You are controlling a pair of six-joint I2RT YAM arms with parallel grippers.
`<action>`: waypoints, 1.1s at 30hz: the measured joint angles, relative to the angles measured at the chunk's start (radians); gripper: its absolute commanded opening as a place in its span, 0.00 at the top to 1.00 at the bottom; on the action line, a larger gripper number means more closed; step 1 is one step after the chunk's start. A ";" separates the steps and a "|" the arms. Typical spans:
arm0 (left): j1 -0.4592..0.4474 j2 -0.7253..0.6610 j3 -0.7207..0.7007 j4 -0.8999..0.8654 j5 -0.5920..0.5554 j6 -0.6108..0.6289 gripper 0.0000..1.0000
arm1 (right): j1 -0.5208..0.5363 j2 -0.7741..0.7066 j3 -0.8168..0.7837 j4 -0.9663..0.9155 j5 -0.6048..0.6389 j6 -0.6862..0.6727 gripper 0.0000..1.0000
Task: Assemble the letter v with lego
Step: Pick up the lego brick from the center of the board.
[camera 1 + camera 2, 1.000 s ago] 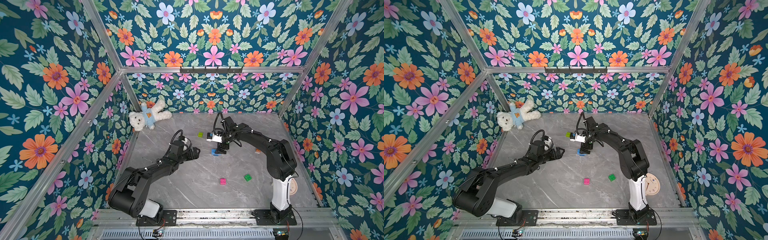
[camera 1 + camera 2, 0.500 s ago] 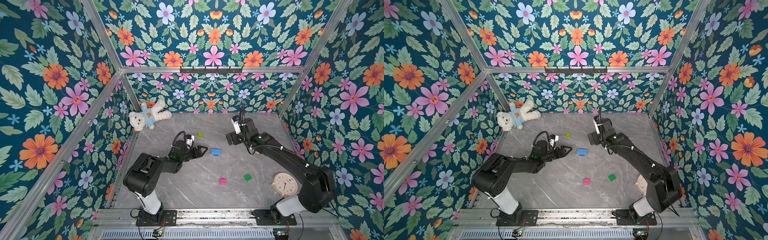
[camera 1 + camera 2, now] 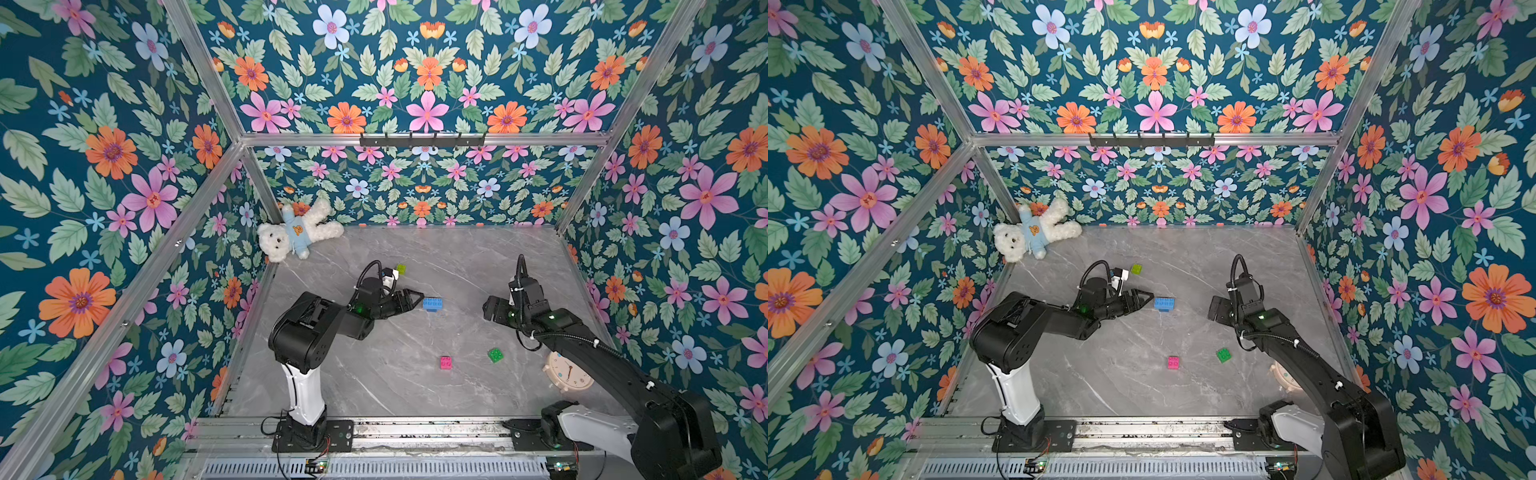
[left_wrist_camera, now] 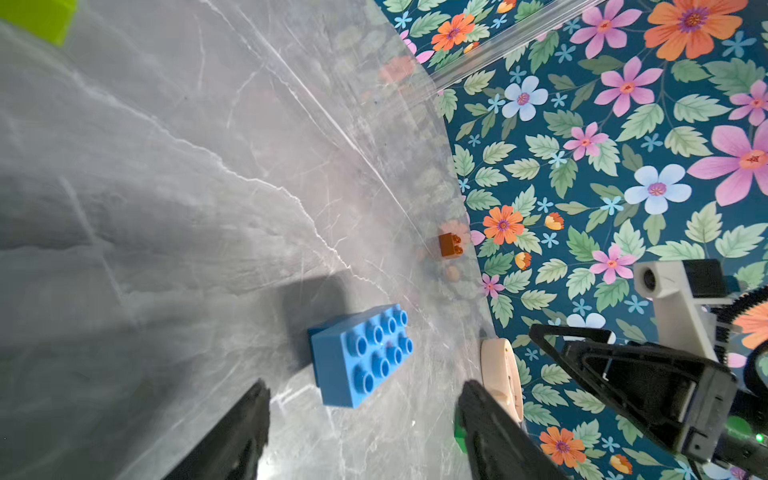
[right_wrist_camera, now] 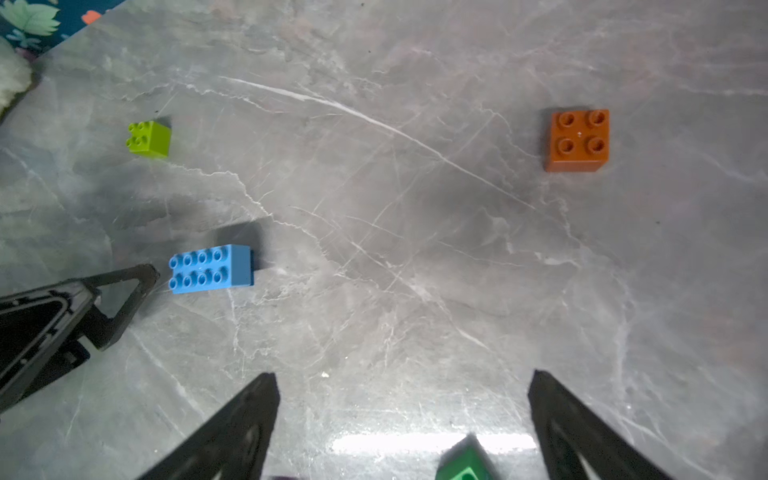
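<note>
Nearest my bases, the pink brick (image 3: 445, 362) and the green brick (image 3: 495, 355) lie singly on the grey tabletop (image 3: 395, 386), near each other but not touching. A round clock (image 3: 567, 372) lies toward the right wall, partly under my right arm. My right fingers (image 5: 249, 428) hang above the tabletop, spread wide with nothing between them; the right wrist view shows the green brick at its edge, near one finger.

Farther out, my left fingers (image 4: 245, 424) lie low, parted, gripping nothing. The long light-blue brick (image 3: 432, 304) sits studs up just ahead of their tips, and I cannot tell whether one tip touches it. The orange brick (image 5: 577, 139) stands alone toward the right wall, well apart from the blue one. Beyond my left wrist sits the lime brick (image 3: 401, 269), also alone. A white teddy bear (image 3: 297, 235) in a blue top lies in the far left corner. The light-blue brick is joined to a darker blue one beneath it; all the other lego is separate.
</note>
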 measured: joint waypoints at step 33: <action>-0.048 0.174 0.009 0.254 -0.010 -0.227 0.41 | -0.319 0.357 0.232 0.041 -0.072 0.050 0.30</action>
